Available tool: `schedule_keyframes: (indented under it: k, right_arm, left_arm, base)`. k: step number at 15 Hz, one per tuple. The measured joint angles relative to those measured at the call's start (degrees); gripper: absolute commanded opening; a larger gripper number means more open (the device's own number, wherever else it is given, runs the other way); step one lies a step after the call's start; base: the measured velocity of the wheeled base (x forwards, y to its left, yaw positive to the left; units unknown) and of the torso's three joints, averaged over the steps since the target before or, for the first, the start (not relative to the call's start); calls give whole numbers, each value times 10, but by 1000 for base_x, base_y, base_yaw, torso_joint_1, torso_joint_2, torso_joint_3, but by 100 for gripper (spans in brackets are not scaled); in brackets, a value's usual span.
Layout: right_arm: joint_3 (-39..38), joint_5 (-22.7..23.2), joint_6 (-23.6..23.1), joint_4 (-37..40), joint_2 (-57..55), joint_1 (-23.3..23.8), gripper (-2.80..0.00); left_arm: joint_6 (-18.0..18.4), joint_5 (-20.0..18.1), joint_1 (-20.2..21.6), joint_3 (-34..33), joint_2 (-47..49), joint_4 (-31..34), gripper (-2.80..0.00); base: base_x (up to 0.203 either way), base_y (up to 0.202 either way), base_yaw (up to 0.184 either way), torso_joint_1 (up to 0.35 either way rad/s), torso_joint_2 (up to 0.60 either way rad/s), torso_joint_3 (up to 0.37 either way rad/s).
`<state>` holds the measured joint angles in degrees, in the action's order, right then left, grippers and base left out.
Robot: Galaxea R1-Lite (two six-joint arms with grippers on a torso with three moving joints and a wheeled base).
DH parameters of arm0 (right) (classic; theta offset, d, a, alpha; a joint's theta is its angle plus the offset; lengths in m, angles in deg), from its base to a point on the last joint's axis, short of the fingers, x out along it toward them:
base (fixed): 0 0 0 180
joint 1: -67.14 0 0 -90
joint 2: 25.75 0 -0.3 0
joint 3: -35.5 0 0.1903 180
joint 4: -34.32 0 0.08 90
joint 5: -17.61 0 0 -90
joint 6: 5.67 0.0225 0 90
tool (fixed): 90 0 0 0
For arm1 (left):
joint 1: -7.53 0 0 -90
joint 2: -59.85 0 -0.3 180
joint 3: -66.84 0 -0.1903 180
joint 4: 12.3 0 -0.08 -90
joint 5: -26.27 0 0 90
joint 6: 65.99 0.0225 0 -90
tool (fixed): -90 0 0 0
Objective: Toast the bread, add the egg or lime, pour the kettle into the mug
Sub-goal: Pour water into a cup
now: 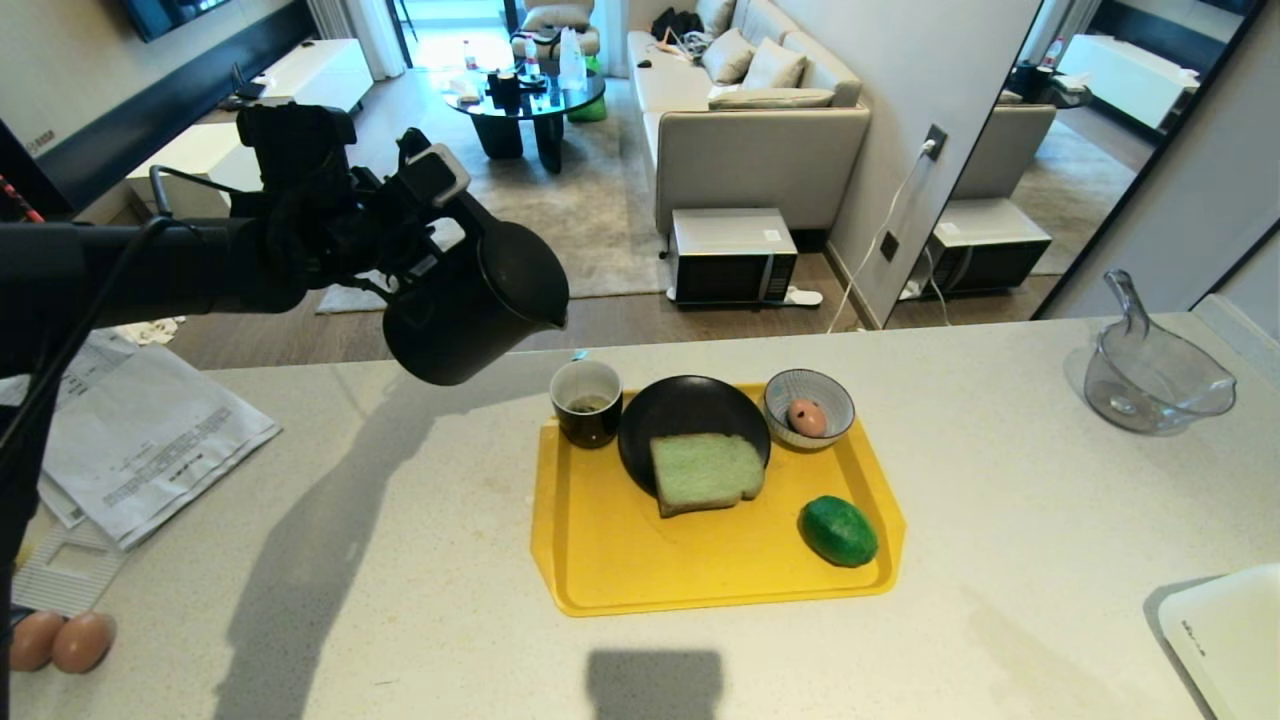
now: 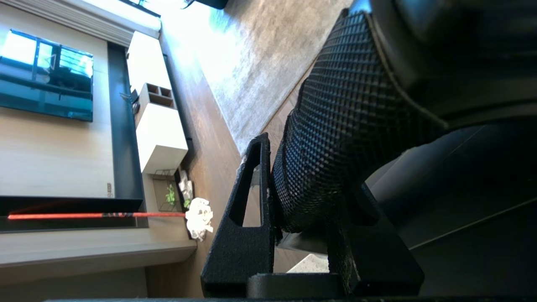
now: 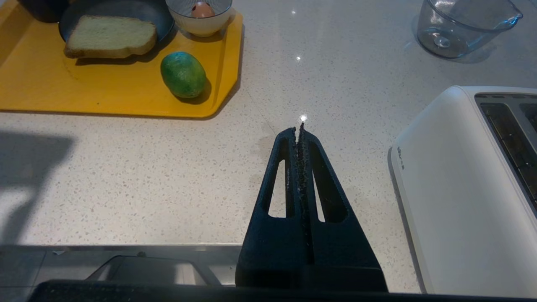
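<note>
One kettle (image 1: pixel 470 300), one mug (image 1: pixel 587 402)

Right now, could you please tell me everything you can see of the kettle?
The kettle is matte black, with a flat round lid and a small pointed spout. The left gripper is shut on its handle and holds it in the air, clear of the counter. It is tilted, spout aimed down towards the mug on the yellow tray, up and to the mug's left. No pouring stream is visible.
</note>
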<state>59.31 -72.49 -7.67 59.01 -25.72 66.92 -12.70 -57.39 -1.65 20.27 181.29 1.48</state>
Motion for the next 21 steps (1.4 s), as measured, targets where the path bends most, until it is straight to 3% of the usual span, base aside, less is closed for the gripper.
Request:
schedule_keyframes:
  k: [6, 15, 21]
  right_arm:
    - [0, 0, 0, 0, 0, 0, -280]
    - [0, 0, 0, 0, 0, 0, -280]
    - [0, 0, 0, 0, 0, 0, -280]
  left_arm:
    - [31, 24, -8, 1, 1, -2, -280]
    - [37, 59, -38, 6, 8, -3, -280]
    - [90, 75, -55, 6, 9, -3, -280]
  base:
    - [0, 0, 0, 0, 0, 0]
    - [0, 0, 0, 0, 0, 0]
    - [0, 0, 0, 0, 0, 0]
